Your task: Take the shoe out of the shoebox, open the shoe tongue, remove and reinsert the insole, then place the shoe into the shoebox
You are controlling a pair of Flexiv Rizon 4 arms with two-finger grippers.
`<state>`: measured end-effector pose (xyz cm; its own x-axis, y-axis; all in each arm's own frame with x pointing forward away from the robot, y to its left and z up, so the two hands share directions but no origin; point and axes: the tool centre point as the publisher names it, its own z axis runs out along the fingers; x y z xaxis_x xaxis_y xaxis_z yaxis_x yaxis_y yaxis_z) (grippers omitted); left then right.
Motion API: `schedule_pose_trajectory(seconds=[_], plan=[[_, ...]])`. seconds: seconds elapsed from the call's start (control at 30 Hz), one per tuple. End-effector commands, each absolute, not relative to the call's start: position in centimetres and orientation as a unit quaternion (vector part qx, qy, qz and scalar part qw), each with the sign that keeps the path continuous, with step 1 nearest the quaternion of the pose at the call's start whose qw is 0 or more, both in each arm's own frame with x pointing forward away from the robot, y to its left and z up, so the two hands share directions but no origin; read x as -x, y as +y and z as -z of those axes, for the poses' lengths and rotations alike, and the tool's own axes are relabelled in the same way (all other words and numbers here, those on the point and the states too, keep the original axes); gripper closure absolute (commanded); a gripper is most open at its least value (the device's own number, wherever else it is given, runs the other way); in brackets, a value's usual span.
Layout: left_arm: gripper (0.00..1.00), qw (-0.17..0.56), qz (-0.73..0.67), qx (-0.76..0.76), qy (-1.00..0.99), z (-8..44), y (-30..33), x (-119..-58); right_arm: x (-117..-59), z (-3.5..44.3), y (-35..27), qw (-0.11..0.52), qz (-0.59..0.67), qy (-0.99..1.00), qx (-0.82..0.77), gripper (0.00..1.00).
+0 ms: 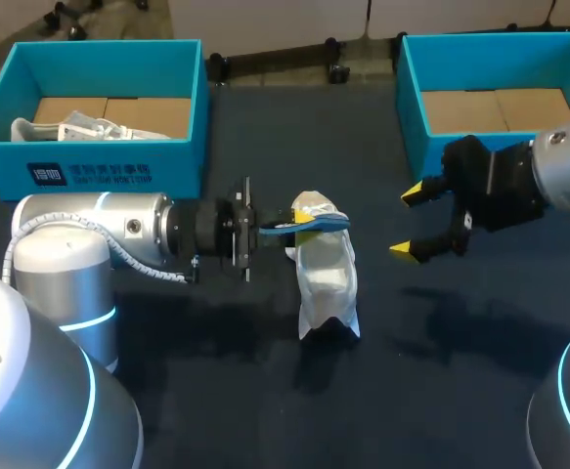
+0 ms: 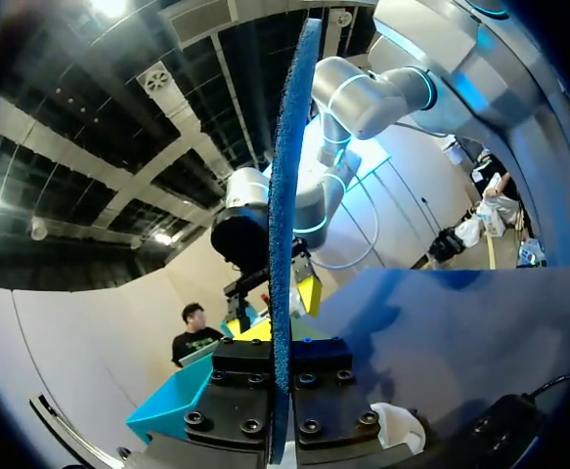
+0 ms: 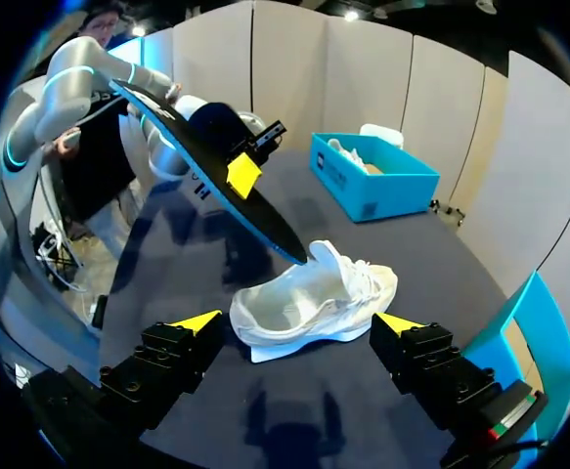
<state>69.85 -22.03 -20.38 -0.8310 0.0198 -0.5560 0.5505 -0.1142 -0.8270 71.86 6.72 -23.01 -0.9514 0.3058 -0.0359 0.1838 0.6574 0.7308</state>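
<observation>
The left tool (image 1: 289, 221) is clamped on the blue insole (image 1: 328, 224), its tip at the white shoe's (image 1: 328, 278) opening. The right tool (image 1: 409, 222) gapes wide and empty beside the shoe.

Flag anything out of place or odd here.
Only the insole stands out: it is outside the shoe, clamped in the left pincer, its tip at the shoe's opening. The shoe stands upright on the table. Nothing spilled or damaged shows.

Two blue shoeboxes (image 1: 109, 171) (image 1: 412, 107); two white shoes (image 1: 326, 278) (image 1: 79, 129); one blue insole (image 1: 309, 223); two arms (image 1: 99, 230) (image 1: 563, 166).
</observation>
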Motion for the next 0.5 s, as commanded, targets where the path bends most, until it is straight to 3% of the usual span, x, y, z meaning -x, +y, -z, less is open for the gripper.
schedule_pose_trajectory(seconds=[0.03, 0.5], plan=[[1.0, 0.188, 0.712, -0.222, 0.639, 20.38, -22.04, -69.72, -71.78, 23.03, 6.75, 0.079, -0.391, 0.907, -0.135, 0.0], [1.0, 0.17, 0.71, -0.216, 0.648, 20.04, -21.89, -69.38, -72.72, 23.09, 6.54, 0.163, -0.293, 0.942, -0.027, 0.0]])
